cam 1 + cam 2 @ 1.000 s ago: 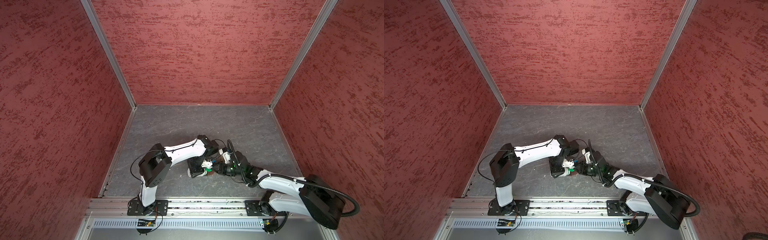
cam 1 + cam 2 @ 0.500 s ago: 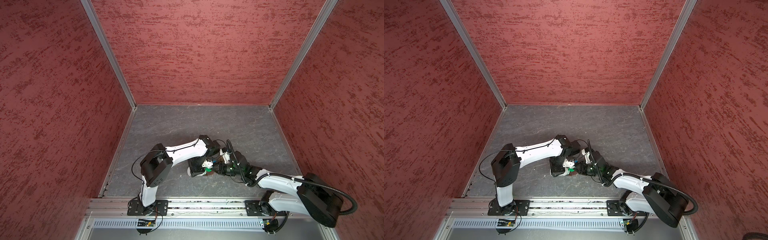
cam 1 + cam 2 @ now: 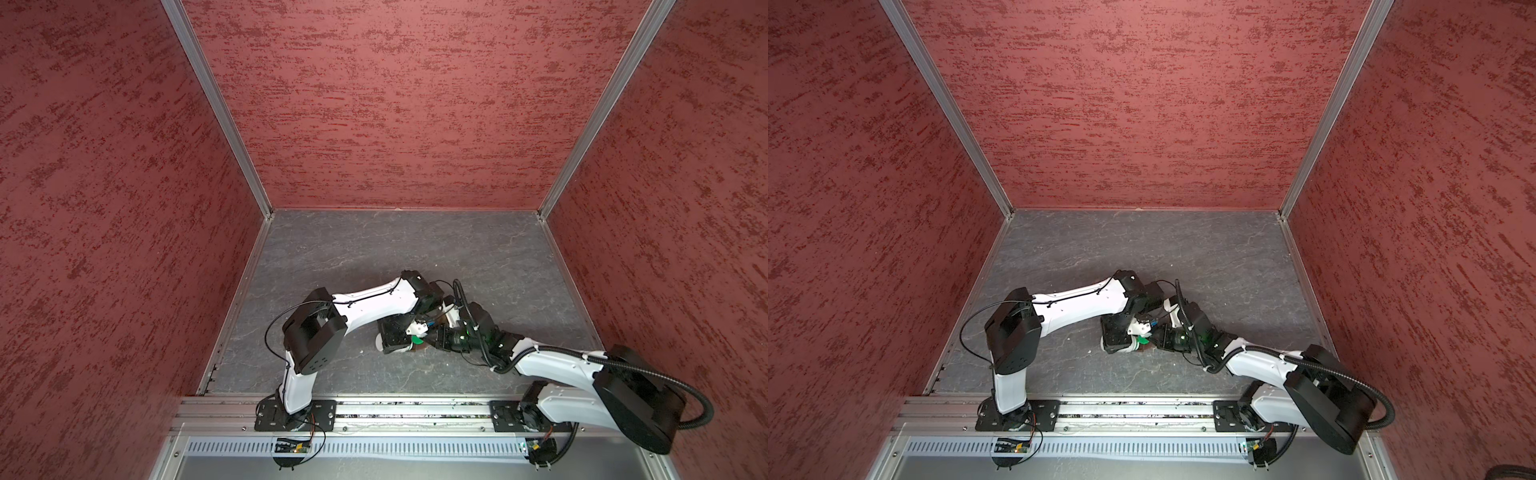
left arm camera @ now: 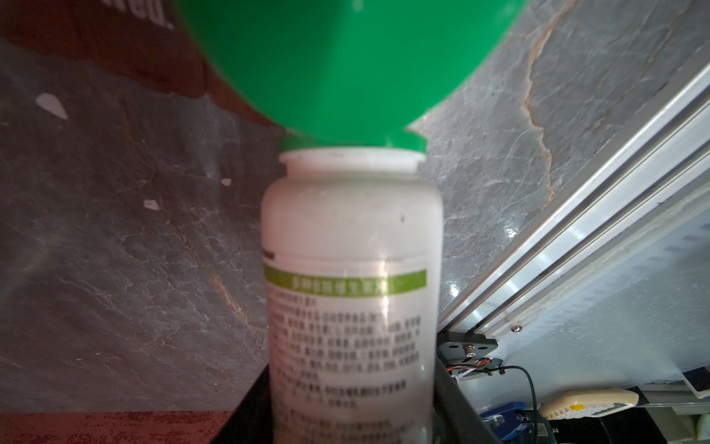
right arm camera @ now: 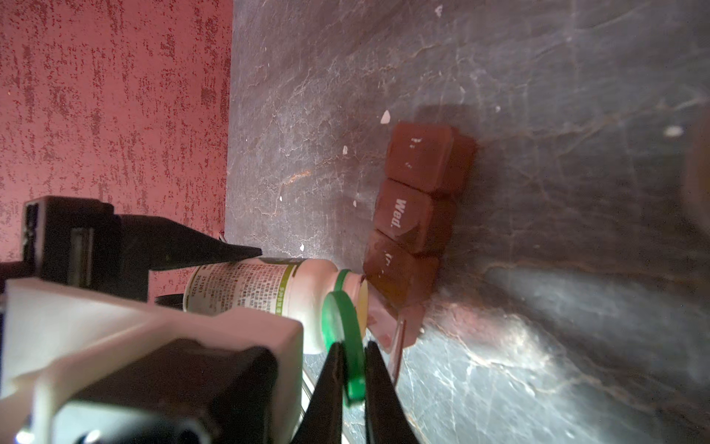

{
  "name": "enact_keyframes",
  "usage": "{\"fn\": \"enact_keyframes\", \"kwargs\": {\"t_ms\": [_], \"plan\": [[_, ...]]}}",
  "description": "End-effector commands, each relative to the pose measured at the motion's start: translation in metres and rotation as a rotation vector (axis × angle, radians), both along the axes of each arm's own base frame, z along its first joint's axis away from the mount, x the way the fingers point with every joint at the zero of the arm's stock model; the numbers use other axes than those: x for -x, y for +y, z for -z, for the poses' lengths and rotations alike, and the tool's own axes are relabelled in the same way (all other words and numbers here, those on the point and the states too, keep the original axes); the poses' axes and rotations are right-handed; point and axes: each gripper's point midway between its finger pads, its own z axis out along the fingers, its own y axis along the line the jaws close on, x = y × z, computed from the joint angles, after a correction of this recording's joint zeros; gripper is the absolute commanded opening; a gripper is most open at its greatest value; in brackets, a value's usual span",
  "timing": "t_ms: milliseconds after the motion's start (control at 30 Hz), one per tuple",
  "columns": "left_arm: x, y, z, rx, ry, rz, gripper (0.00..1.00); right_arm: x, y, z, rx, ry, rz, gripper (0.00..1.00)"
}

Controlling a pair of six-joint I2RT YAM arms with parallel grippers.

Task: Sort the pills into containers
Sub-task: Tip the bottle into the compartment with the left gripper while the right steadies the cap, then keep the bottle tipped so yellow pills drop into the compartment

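Right claw (image 5: 352,351) pinches the green flip cap (image 5: 342,319), jaws almost together; left claw (image 4: 351,369) clamps the white bottle (image 5: 253,284), tipped with its mouth just beside the end cell of the brown containers (image 5: 413,215) lying on the worktop (image 5: 538,115).

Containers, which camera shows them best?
The right wrist view: the containers lie clear, three closed lids in a row, one reading Wed. The left wrist view catches only a blurred brown corner; both top views show just a brown sliver.
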Motion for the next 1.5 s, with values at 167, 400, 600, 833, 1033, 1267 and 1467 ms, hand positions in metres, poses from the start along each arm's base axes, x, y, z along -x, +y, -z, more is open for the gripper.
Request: {"fn": "enact_keyframes", "kwargs": {"t_ms": [167,400,600,833,1033,1267,1467], "plan": [[-0.01,-0.033,-0.005,0.128,-0.037,-0.009,0.0,0.0,0.005,-0.005,-0.003,-0.019,-0.018,0.13],[-0.009,-0.032,-0.007,0.134,-0.031,-0.006,0.0,0.0,0.005,-0.005,-0.005,-0.017,-0.018,0.13],[-0.009,-0.031,-0.008,0.138,-0.036,-0.007,0.0,-0.001,0.005,-0.007,-0.006,-0.022,-0.017,0.13],[-0.01,-0.032,-0.01,0.146,-0.043,-0.007,0.0,-0.001,0.005,-0.008,-0.005,-0.026,-0.015,0.13],[-0.011,-0.032,-0.009,0.153,-0.053,-0.012,0.0,-0.002,0.006,-0.011,-0.005,-0.032,-0.018,0.13],[-0.009,-0.029,-0.007,0.17,-0.065,-0.024,0.0,-0.002,0.005,-0.016,-0.004,-0.046,-0.02,0.13],[-0.008,-0.028,-0.007,0.187,-0.078,-0.03,0.0,0.0,0.004,-0.018,-0.003,-0.049,-0.027,0.13]]}}
